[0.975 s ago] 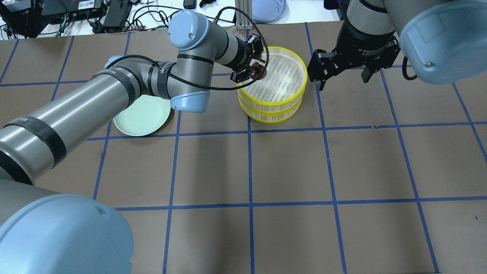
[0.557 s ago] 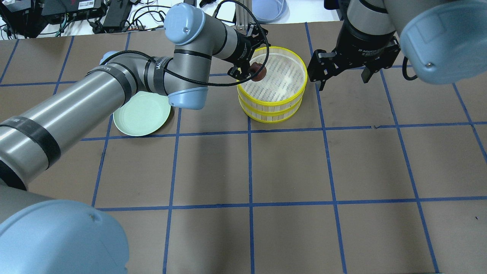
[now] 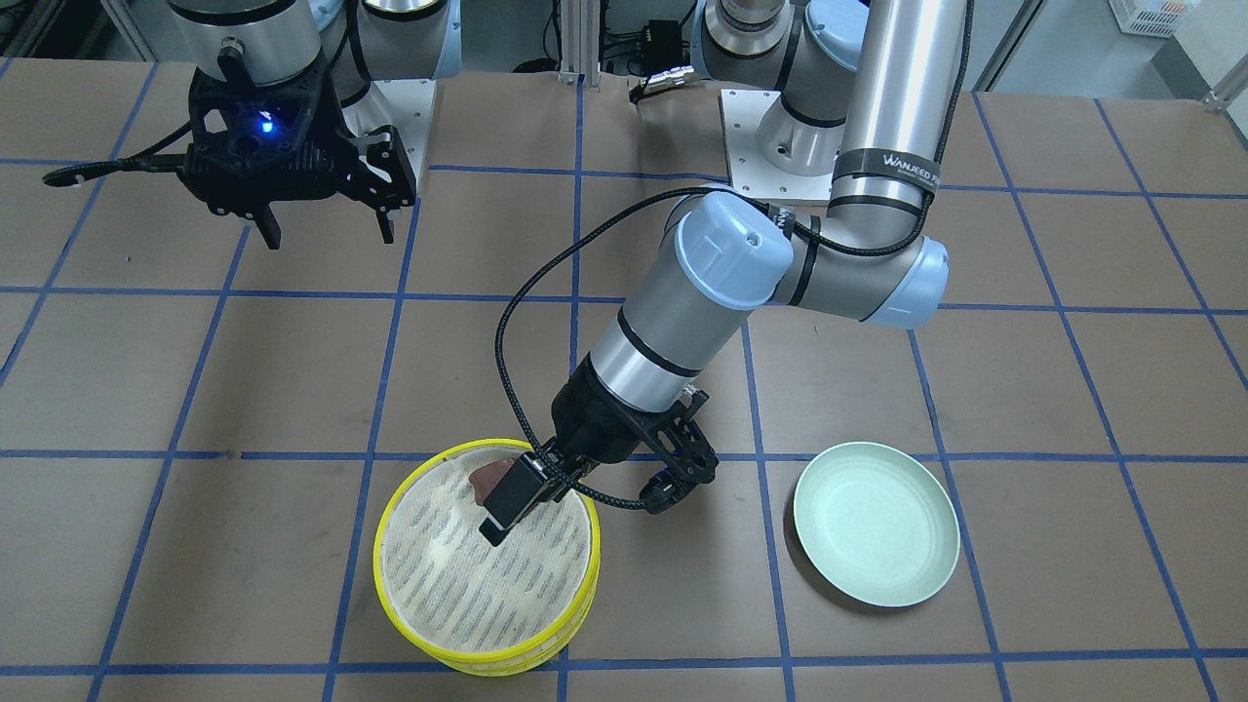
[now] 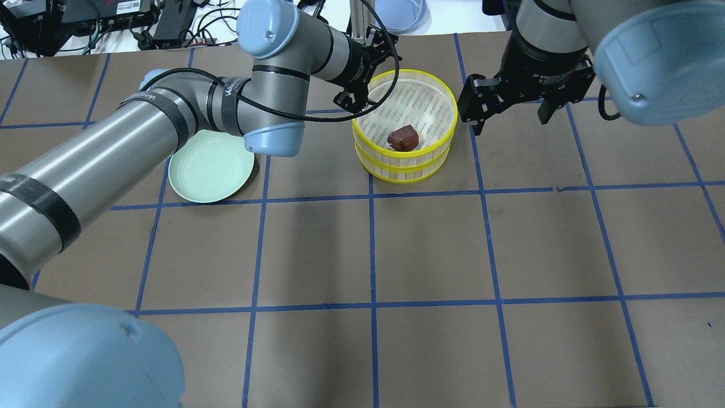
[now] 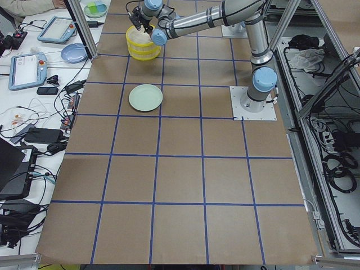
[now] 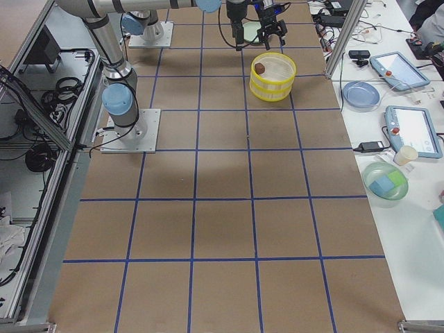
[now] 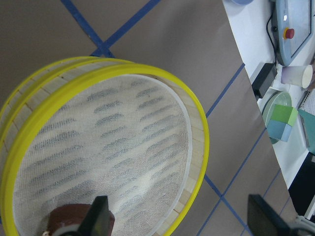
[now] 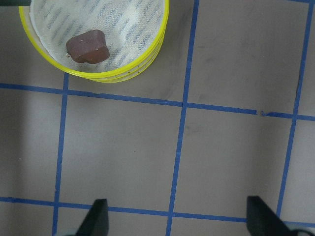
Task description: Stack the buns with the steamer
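Observation:
Two yellow-rimmed steamer trays (image 4: 447, 133) are stacked, and they also show in the front view (image 3: 390, 526). The dark reddish-brown bun (image 4: 403, 137) lies loose on the top tray's striped cloth; it also shows in the right wrist view (image 8: 87, 45) and the left wrist view (image 7: 66, 219). My left gripper (image 4: 367, 76) is open and empty above the tray's far left rim, with one finger (image 3: 512, 497) partly covering the bun (image 3: 483, 480). My right gripper (image 4: 510, 116) is open and empty, to the right of the stack. The creamy white bun is not in view.
A pale green plate (image 4: 210, 167) lies bare to the left of the stack, under my left forearm; it also shows in the front view (image 3: 876, 534). Cables and devices lie beyond the table's far edge. Blue tape lines grid the brown table.
My left gripper has opened and let go of the brown bun, which now lies in the top tray. The gripper has risen a little. The right arm has not moved.

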